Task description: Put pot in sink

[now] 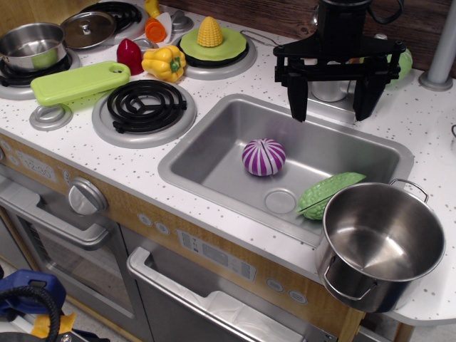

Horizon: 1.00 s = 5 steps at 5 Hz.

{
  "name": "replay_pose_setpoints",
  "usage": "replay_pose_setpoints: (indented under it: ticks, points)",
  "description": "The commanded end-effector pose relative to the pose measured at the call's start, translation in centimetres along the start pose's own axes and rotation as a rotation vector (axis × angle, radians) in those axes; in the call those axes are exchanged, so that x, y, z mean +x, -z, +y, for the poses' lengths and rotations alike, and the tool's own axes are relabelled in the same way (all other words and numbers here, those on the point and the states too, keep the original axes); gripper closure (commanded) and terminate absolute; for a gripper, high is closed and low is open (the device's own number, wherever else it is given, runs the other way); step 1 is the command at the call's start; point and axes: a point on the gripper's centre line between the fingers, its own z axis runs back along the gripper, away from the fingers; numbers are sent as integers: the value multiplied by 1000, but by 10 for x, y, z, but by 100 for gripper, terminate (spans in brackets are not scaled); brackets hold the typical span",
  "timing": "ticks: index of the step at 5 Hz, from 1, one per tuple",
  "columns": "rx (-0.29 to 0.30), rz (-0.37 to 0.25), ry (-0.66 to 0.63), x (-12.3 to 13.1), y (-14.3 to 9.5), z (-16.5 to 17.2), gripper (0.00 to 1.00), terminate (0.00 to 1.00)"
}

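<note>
The pot (381,246) is a large deep shiny steel pot with two wire loop handles. It stands on the white speckled countertop at the front right corner, just right of the sink (214,146), and it looks empty. The sink is a grey metal basin with a round drain. It holds a purple striped ball (263,157) and a green leaf-shaped toy (329,194) that leans on its right wall beside the pot. My gripper (333,107) is black, open and empty. It hangs above the sink's back edge, well behind the pot.
A black coil burner (144,107) lies left of the sink. Behind it are a green cutting board (78,80), a yellow pepper (164,63), a red toy (129,55), corn on a green plate (210,33), a smaller steel pot (32,44) and a lid (88,28). The counter edge is near the pot.
</note>
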Motion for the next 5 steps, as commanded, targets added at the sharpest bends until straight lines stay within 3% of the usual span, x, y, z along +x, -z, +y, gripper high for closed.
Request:
replay_pose_setpoints:
  ticks: [1, 2, 3, 5]
  points:
    - [0, 0, 0, 0, 0, 0, 0, 0]
    - [3, 45, 73, -8, -17, -9, 0, 0]
    - [54, 73, 217, -31, -18, -13, 0, 0]
    - [-38, 57, 386, -57, 12, -1, 0, 0]
